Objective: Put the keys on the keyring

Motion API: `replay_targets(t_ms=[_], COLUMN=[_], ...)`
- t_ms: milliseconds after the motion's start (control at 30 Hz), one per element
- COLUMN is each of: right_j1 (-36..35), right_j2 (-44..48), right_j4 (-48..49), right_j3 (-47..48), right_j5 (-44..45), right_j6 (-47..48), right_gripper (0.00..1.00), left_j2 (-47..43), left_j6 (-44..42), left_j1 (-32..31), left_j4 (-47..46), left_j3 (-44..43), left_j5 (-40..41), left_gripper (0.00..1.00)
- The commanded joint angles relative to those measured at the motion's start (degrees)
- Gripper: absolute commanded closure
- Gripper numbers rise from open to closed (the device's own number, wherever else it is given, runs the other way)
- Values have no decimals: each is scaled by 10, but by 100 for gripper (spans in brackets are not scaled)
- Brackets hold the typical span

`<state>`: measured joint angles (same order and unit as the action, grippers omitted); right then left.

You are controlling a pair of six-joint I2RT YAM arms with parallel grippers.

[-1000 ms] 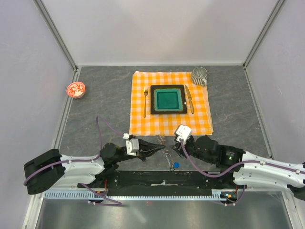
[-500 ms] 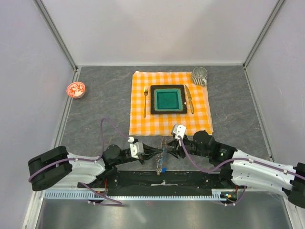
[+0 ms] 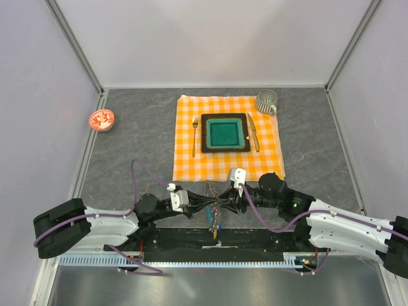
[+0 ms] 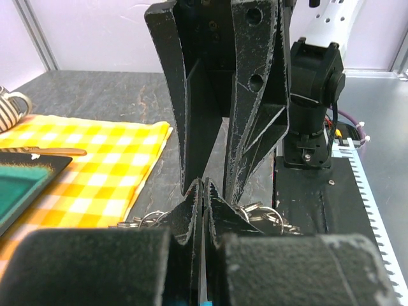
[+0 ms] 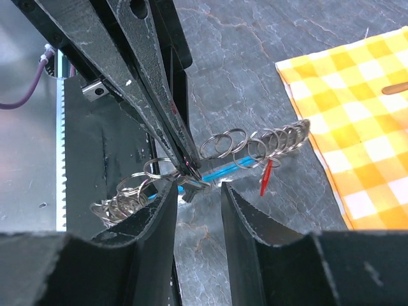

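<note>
The keyring point(image 5: 229, 143) is a row of small silver rings strung along a cyan-blue clip point(image 5: 226, 171); it is held above the dark table near its front edge point(image 3: 214, 223). A key with a thin red tag point(image 5: 266, 177) hangs from it. My left gripper point(image 5: 188, 167) is shut on the keyring near its middle, fingertips pressed tight point(image 4: 204, 185). My right gripper point(image 5: 198, 187) faces it from the other side, open, with its two fingers point(image 4: 255, 95) standing either side of the left fingertips. A small metal piece sits just under the pinch; I cannot make it out.
An orange checked cloth point(image 3: 191, 167) lies behind the grippers, carrying a green square plate point(image 3: 205, 121), a fork point(image 3: 194, 135) and a knife point(image 3: 253, 132). A striped mug point(image 3: 266, 101) stands at its far right corner. A red-and-white dish point(image 3: 101, 119) sits at the far left. The arms' black base rail point(image 3: 185, 241) runs along the near edge.
Both grippers have come together at the near middle. The keyring stayed between the two grippers, and the right gripper closed in on the left fingertips, its jaws slightly narrower.
</note>
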<state>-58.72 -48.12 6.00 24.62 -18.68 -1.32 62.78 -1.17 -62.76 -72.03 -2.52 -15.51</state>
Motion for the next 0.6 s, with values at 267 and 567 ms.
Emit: replay_targets(t_ms=[267,567], right_j1=[8,8], right_j2=[9,25], right_j4=[26,26], right_j3=[20,26], right_j5=[-47,-53], right_j6=[25,26], right_gripper=[66,69], left_j2=[-60,-53], left_j6=[-18,-13], left_j1=[-3,-3], left_j4=[-178,-172], left_j3=[36,27], left_j5=[-23,-40], left_gripper=[98,98])
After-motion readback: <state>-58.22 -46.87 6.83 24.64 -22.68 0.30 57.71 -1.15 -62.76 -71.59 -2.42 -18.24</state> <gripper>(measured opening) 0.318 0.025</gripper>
